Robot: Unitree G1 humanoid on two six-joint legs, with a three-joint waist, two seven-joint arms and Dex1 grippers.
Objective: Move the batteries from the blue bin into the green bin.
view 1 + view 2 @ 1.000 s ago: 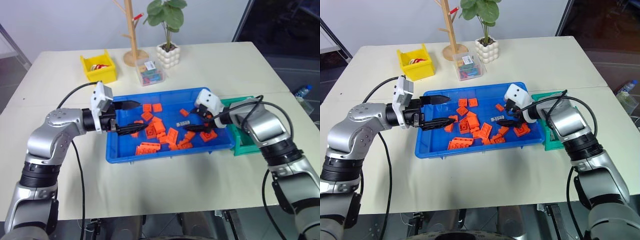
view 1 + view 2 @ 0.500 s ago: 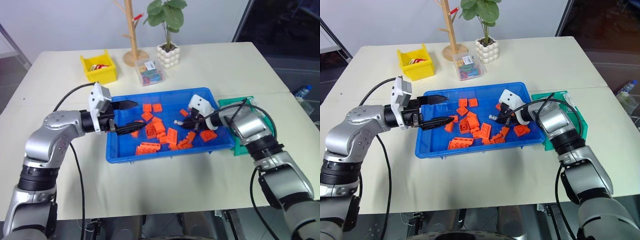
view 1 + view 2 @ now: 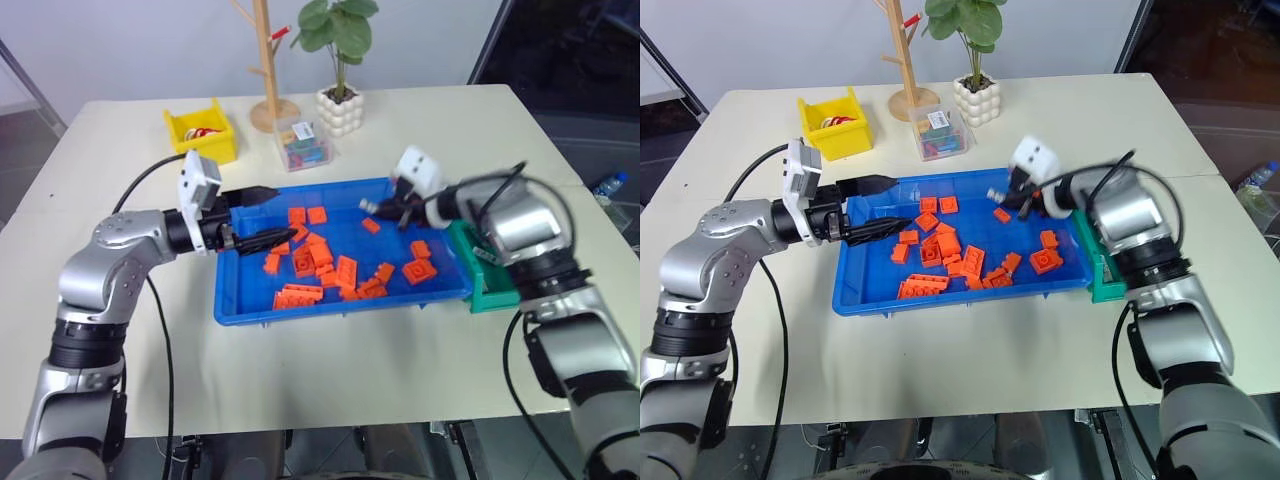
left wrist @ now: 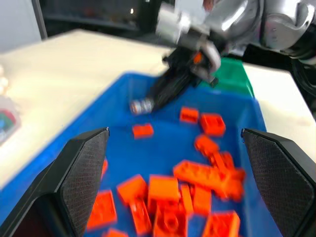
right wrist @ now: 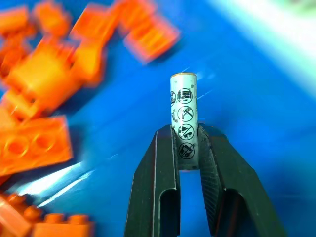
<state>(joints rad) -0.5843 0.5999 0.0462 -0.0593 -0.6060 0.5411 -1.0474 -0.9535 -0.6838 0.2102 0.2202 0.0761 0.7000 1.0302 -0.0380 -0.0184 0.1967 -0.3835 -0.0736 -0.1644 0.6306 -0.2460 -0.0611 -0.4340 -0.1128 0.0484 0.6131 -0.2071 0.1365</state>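
Where the pale tabletop (image 3: 420,120) carries a shallow bright-blue plastic tray (image 3: 240,312) strewn with orange toy bricks (image 3: 330,265), the right claw (image 5: 188,148) grasps a slim silver-grey battery (image 5: 183,113) above it; the left claw (image 3: 262,215) hangs released.

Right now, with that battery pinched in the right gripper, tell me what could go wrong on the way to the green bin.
1. The right gripper pinches only the battery at its lower end; most of it sticks out, so it might pivot or slip back into the blue bin.
2. The green bin sits tight against the blue bin's right side, partly behind the right arm, so a release could miss.
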